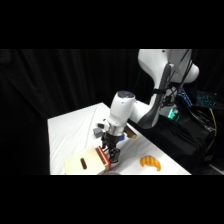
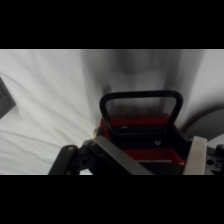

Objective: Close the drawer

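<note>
The drawer (image 1: 103,157) has a red-and-white front and sits at the right end of a cream box (image 1: 80,162) with a dark slot, near the table's front edge. My gripper (image 1: 111,154) has come down from above and stands right against the drawer front. In the wrist view the dark wire loop handle (image 2: 141,96) stands up just beyond the gripper (image 2: 157,160), above the red front (image 2: 140,122). The fingers (image 2: 196,155) are apart, so the gripper is open, with the red front between them.
An orange croissant-shaped thing (image 1: 150,161) lies to the right of the gripper. A blue cube (image 1: 96,131) sits behind it. A grey thing (image 2: 5,100) shows at the wrist view's left edge, and a grey rounded object (image 2: 206,122) at its right. The table's front edge is close.
</note>
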